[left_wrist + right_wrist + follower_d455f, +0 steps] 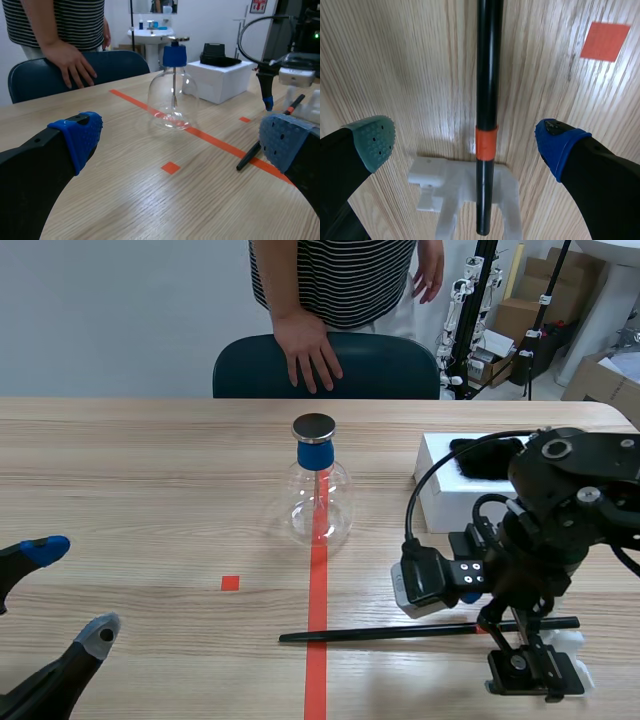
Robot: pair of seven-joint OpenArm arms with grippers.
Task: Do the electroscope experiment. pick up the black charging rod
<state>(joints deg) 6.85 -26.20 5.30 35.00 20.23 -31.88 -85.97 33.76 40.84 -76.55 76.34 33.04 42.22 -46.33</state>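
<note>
The black charging rod [400, 633] lies flat on the table across the red tape line. Its right end, marked by an orange band [486, 142], rests on a small white holder [470, 192]. My right gripper [465, 139] hangs open just above that end, one pad on each side of the rod and touching neither side. In the scene view the right gripper [508, 628] points down over the rod. My left gripper [72, 590] is open and empty at the near left, far from the rod [260, 150].
The glass electroscope flask [318, 490] with blue neck and metal cap stands on the tape line mid-table. A white box [440, 502] carrying black fur sits at the right. A person's hand [308, 350] rests on a chair back across the table.
</note>
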